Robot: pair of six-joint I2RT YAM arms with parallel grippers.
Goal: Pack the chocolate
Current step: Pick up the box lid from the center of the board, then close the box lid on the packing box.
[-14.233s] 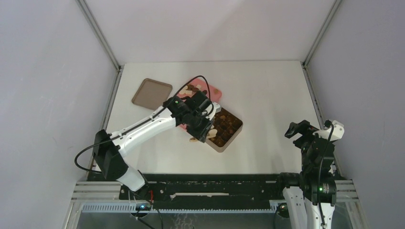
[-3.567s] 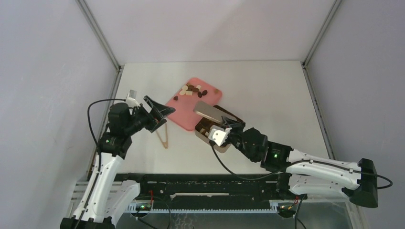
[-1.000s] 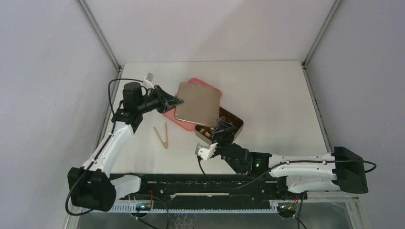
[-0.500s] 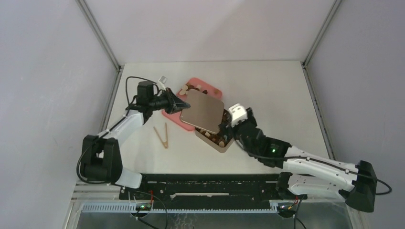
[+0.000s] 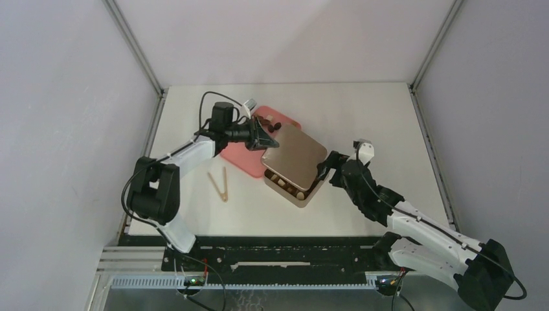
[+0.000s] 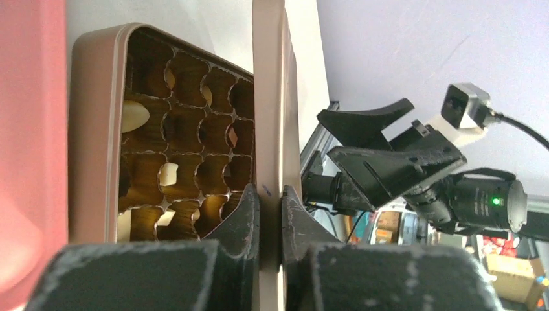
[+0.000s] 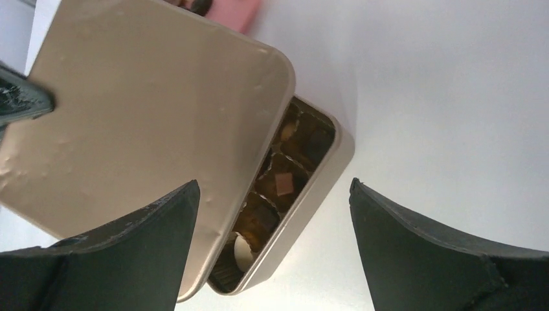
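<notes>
lid [image 5: 294,154]: now tilted over the tin [image 5: 299,197], no longer held off to its side
left fingers [image 6: 243,220]: clenched on the lid edge
right fingers [image 7: 149,240]: released, empty, beside the tin
chocolate [image 7: 283,183]: in the tin cells
meaning: closing is probably next

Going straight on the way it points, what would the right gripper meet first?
The right gripper would probably meet the tin at its uncovered edge; the lid, pinched by the left gripper, lies beside that line and might come first. Depth unclear.
</notes>
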